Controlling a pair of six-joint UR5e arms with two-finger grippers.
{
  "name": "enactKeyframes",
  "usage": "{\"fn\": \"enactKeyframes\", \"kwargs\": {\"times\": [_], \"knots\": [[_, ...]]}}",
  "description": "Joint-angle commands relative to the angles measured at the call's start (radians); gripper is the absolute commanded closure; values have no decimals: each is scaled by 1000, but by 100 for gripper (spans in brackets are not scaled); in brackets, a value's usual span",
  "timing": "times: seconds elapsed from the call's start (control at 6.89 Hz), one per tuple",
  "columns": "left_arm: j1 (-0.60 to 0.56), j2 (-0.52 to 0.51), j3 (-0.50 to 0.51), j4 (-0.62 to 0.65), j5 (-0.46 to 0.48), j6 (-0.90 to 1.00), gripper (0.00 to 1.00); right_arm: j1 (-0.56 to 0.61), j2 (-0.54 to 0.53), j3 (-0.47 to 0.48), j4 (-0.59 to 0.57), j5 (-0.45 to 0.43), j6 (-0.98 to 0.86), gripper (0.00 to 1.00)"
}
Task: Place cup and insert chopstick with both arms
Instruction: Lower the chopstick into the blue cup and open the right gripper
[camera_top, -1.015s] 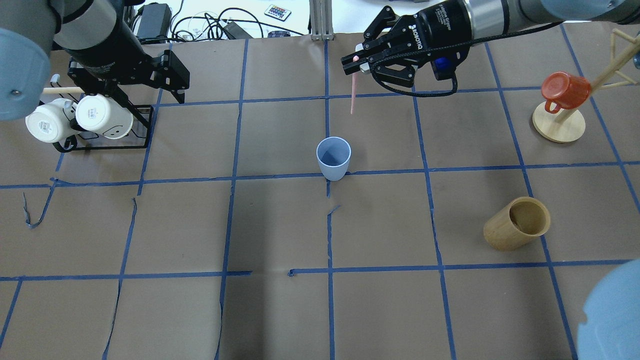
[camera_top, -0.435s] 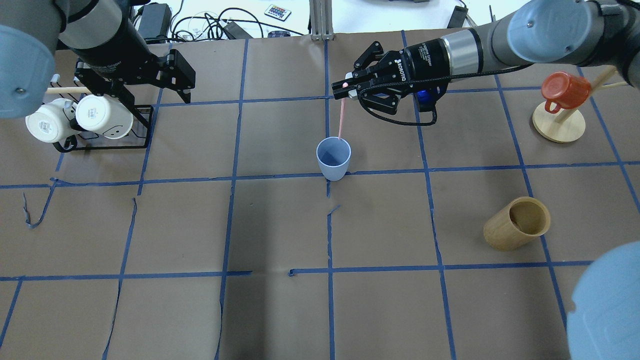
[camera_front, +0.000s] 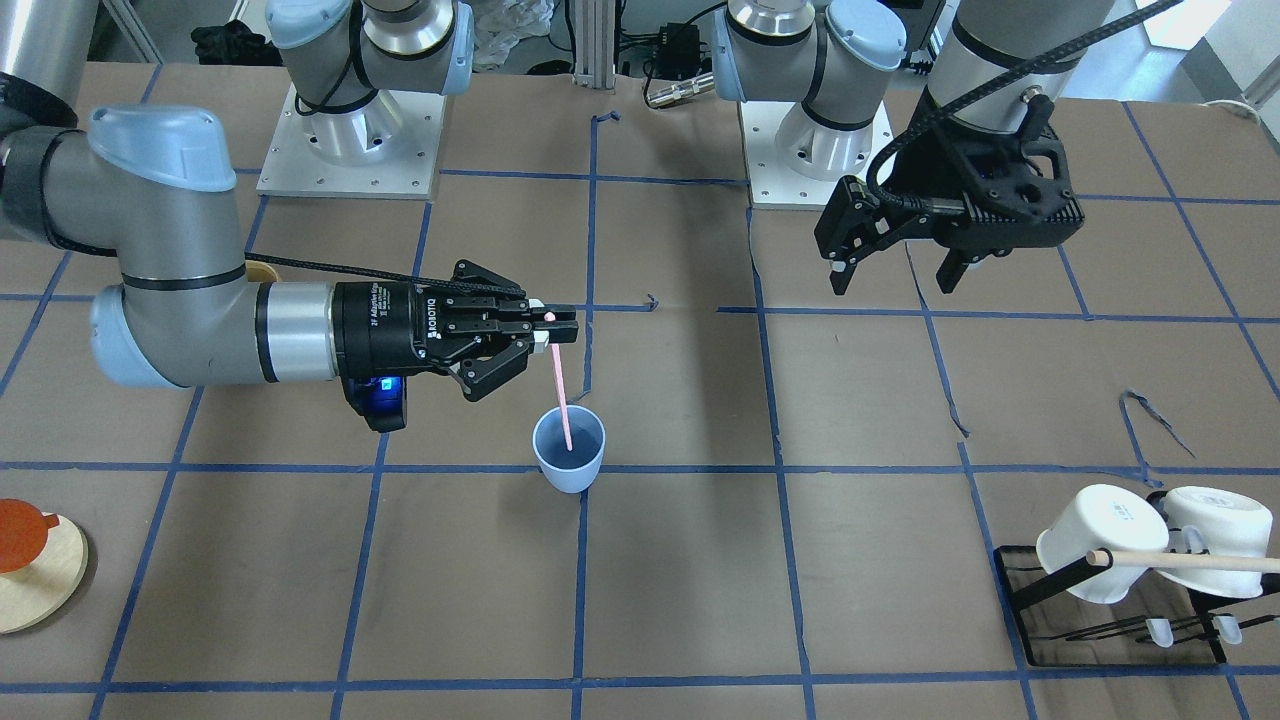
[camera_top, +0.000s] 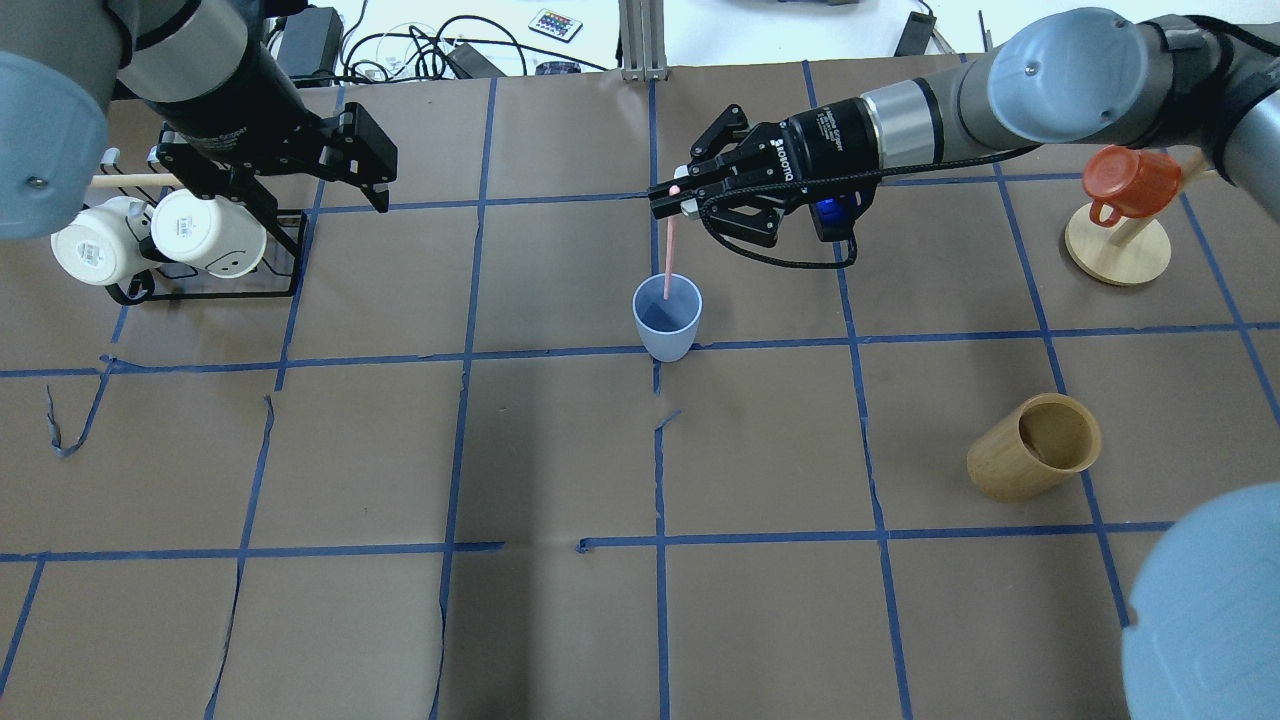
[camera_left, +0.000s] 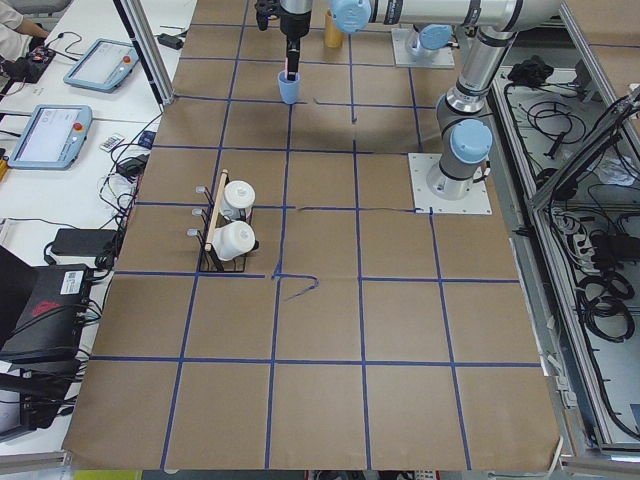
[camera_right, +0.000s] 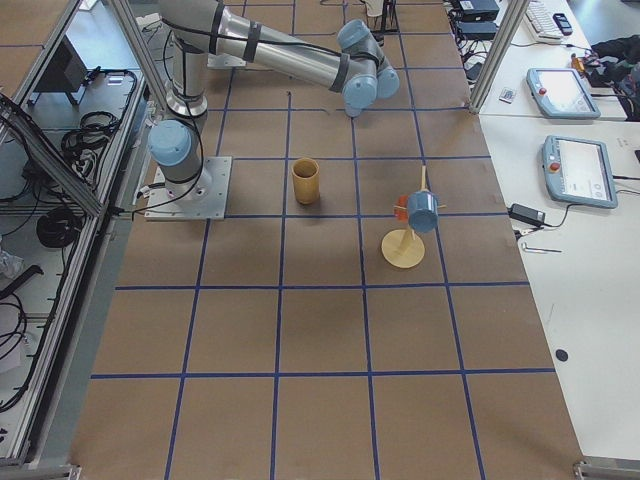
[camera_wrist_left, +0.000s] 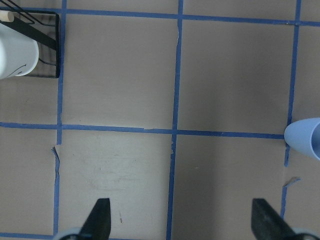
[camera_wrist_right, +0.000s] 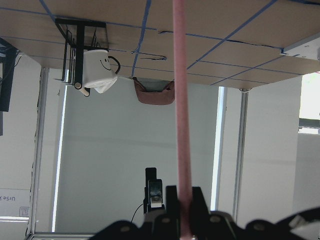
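Table (camera_top: 560, 450) papered brown, gridded with blue tape (camera_top: 550, 352); cables (camera_top: 455, 50) beyond far edge. "ROBOTIQ" lettering (camera_front: 432, 318) on right pincer (camera_front: 560, 326), clamped on chopstick (camera_front: 561, 395), lower end inside cup (camera_front: 570, 475), midway between left and right edges. Left pincer (camera_front: 890, 282) wide, empty, toward far left corner beside mug rack (camera_front: 1040, 620).

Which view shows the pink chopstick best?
The exterior front-facing view: the chopstick shows whole, from the right end effector down into the cup. Overhead is similar. The right wrist view shows only its shaft, exterior left a speck, the others nothing.
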Motion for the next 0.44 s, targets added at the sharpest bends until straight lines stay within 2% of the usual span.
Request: {"fn": "enactKeyframes", "kwargs": {"times": [0.0,0.29], "knots": [[-13,-2,5,1,2,0,0,0,-6,4,5,0,25,0],[-20,-4,5,1,2,0,0,0,-52,-19,-28,-16,112,1]]}}
